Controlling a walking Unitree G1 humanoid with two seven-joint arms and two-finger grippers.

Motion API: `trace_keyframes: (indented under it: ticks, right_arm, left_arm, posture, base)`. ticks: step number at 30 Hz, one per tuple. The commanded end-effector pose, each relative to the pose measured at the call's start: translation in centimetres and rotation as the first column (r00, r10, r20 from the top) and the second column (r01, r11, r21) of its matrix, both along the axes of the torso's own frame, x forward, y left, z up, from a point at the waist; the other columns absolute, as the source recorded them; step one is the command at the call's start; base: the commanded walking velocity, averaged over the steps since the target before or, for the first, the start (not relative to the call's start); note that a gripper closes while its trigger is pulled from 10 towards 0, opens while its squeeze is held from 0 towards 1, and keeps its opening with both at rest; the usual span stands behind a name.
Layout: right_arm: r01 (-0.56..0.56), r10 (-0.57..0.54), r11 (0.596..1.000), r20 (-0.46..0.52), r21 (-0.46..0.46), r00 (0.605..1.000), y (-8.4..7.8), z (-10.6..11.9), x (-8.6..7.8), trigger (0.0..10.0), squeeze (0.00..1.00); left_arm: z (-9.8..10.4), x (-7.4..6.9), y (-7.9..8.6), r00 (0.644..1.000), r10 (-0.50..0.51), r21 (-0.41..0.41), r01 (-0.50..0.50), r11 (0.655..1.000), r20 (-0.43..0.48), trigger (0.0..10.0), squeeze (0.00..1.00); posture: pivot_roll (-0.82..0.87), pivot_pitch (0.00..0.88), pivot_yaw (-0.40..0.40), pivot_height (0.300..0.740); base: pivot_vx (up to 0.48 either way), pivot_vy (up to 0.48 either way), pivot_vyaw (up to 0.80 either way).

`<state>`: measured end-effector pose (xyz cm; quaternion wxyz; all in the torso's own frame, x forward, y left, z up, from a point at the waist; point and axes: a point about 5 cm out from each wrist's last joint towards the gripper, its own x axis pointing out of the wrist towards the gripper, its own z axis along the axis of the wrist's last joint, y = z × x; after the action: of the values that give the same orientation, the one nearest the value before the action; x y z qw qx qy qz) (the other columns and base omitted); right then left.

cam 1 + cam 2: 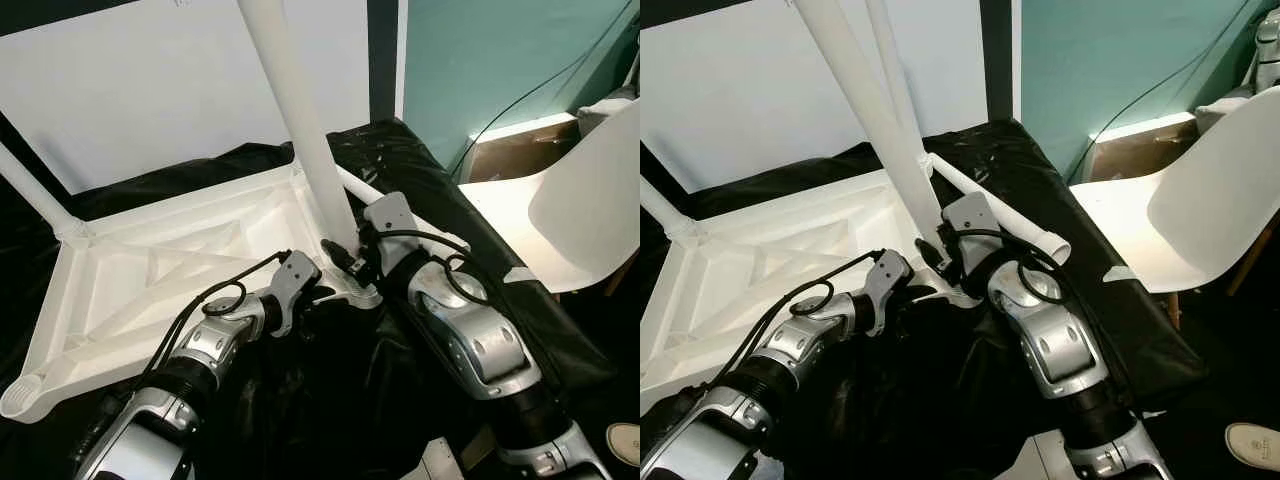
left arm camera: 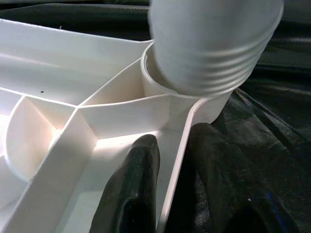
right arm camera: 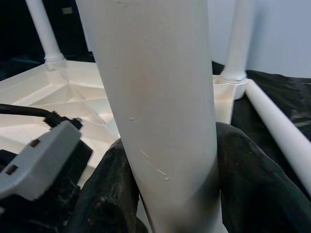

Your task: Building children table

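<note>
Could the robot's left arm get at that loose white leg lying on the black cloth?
Probably not now: the left gripper is clamped on the tabletop's rim, and the right arm and upright leg stand between it and the loose leg.

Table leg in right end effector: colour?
White table leg; clearest in the right wrist view.

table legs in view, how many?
4: a leg in the right gripper; upright legs in the far-left and far-right corners; a loose leg on the black cloth. Left gripper pinches the tabletop rim.

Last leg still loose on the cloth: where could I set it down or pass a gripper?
Free: black cloth between the arms; ribbed tabletop underside mid-panel. Crowded: near corner, where right gripper clamps the leg and left gripper pinches the rim. Loose leg lies beside.
</note>
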<state>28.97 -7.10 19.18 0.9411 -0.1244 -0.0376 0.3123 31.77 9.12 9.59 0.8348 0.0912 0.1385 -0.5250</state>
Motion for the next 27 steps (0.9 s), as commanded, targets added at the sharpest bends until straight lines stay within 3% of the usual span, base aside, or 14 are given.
trace_keyframes:
  ticks: [1,10,17,27]
  right_arm:
    - [0.013,-0.013,1.0,-0.04,-0.009,0.999,-0.3,-1.3,0.0,10.0,0.0]
    - [0.017,-0.018,1.0,-0.063,-0.017,0.998,-0.9,-3.2,-0.2,10.0,0.0]
    - [-0.019,0.018,0.999,-0.029,-0.048,0.999,-1.7,-3.6,-0.6,10.0,0.0]
    - [-0.05,0.05,0.998,-0.02,0.034,0.999,-1.6,-4.7,-0.3,10.0,0.0]
  left_arm:
    - [-0.6,0.1,1.0,0.999,0.048,0.04,-0.048,0.998,0.007,10.0,0.0]
    - [0.0,-0.8,0.8,1.0,-0.025,-0.03,0.025,0.999,-0.006,10.0,0.0]
    - [-0.2,-0.8,1.0,1.0,-0.018,-0.011,0.018,1.0,0.001,10.0,0.0]
    - [-0.1,-0.8,0.6,1.0,-0.027,-0.009,0.027,1.0,0.005,10.0,0.0]
  posture:
    - [-0.06,0.0,0.138,0.74]
    - [-0.05,0.0,0.132,0.74]
    - [-0.05,0.0,0.136,0.74]
    - [-0.06,0.0,0.147,0.74]
  base:
    - [0.0,0.0,0.0]
    - [0.0,0.0,0.0]
    - [0.0,0.0,0.0]
    - [0.0,0.0,0.0]
